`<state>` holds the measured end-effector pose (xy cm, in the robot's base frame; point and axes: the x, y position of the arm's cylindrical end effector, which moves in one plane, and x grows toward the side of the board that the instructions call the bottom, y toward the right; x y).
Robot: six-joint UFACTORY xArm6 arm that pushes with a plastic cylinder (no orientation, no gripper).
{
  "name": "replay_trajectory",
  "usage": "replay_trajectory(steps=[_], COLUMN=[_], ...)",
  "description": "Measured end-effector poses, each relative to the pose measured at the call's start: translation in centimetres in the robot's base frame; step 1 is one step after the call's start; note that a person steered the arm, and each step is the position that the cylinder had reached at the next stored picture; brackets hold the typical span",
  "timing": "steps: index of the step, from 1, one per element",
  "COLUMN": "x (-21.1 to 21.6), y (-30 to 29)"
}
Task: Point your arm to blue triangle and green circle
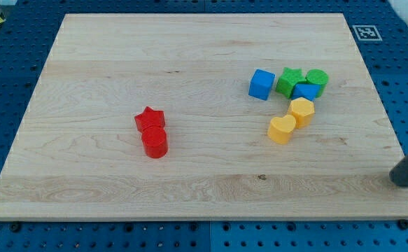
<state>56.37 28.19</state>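
Moving at the view's right edge, my tip (402, 183) sits well apart from blue triangle (305, 91) and green circle (318, 79).

The view's right edge cuts off my rod above my tip (402, 181); the blue triangle (305, 91) is partly hidden.

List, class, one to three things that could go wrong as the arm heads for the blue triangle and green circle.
1. My tip sits at the view's right edge, right of and below the cluster; a straight approach could clip the yellow blocks.
2. The blue triangle touches the green circle and green star, so contact may scatter them.
3. The blue cube could be mistaken for the blue target.
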Motion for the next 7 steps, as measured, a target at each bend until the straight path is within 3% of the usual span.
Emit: replay_trajectory(steps=[2, 3, 7], x=[-10.5, -13.0, -13.9], y=[1.6, 1.3, -2.8])
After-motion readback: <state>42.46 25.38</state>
